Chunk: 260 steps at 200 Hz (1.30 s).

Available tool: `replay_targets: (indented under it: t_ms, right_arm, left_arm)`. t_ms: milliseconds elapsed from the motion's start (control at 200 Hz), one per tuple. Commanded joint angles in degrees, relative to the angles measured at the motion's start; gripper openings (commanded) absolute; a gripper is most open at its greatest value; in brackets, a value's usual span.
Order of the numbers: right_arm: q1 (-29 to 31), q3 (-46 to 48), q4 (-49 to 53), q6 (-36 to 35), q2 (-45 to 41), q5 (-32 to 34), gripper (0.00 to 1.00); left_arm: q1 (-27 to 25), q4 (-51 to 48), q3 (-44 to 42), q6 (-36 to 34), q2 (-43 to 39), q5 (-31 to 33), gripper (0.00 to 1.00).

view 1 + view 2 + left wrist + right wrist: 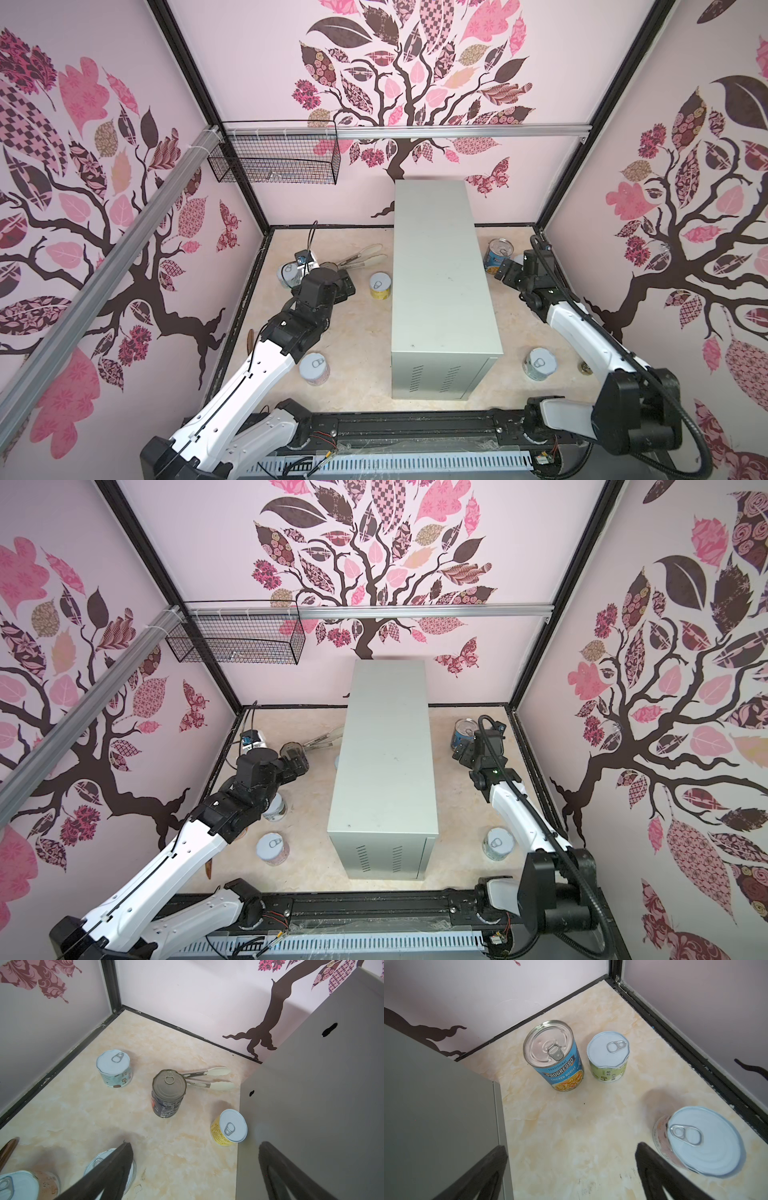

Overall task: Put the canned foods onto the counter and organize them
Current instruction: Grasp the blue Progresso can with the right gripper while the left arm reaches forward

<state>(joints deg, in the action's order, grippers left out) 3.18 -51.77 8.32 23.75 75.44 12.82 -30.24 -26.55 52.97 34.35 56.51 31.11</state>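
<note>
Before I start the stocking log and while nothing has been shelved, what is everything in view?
counter: one, pale grey-green, mid-floor, no cans on top
blue tall can: one, floor, right of the counter, far end
dark navy tall can: one, floor, left of the counter
short cans: at least eight, pale lids, upright on the floor. Five on the left: teal, yellow, three by the arm. Three on the right: green, pinkish, one near the front
tongs: one, metal with cream tips, behind the navy can
wire basket: one, black, on the back rail
left gripper: open, empty
right gripper: open, empty
</note>
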Motion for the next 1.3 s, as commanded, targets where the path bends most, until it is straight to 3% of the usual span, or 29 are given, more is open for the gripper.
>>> replay_targets:
  t_ms: [0, 330, 455, 540, 600, 850, 1295]
  right_arm:
    - [0.4, -4.4, -1.0, -0.3, 4.8, 1.8, 1.00]
    - [2.1, -16.7, -1.4, -5.6, 21.6, 6.0, 1.00]
    - [2.4, -20.9, -0.6, -8.1, 26.8, 10.0, 1.00]
    - [2.5, -22.9, -0.8, -8.7, 29.5, 10.5, 1.00]
    - [2.5, -24.0, -1.2, -8.9, 31.4, 10.2, 1.00]
    - [2.4, -29.2, -0.9, -10.5, 37.1, 11.7, 1.00]
    - [0.1, -36.2, -0.1, -11.1, 44.8, 8.4, 1.00]
  left_arm:
    - [-0.5, 4.9, -3.5, 2.2, 1.4, 1.4, 0.98]
    - [-0.9, 19.4, -17.2, 4.3, 2.7, -0.2, 0.98]
    - [-1.2, 19.2, -17.4, 3.4, 4.7, 3.5, 0.98]
    - [-6.6, 20.0, -16.1, -0.5, 5.8, 11.6, 0.98]
    - [-8.8, 20.8, -15.5, -1.5, 6.3, 13.1, 0.98]
    - [-9.8, 22.0, -15.0, -1.9, 6.7, 10.3, 0.98]
    - [-7.2, 26.2, -17.2, -1.2, 8.7, 5.3, 0.98]
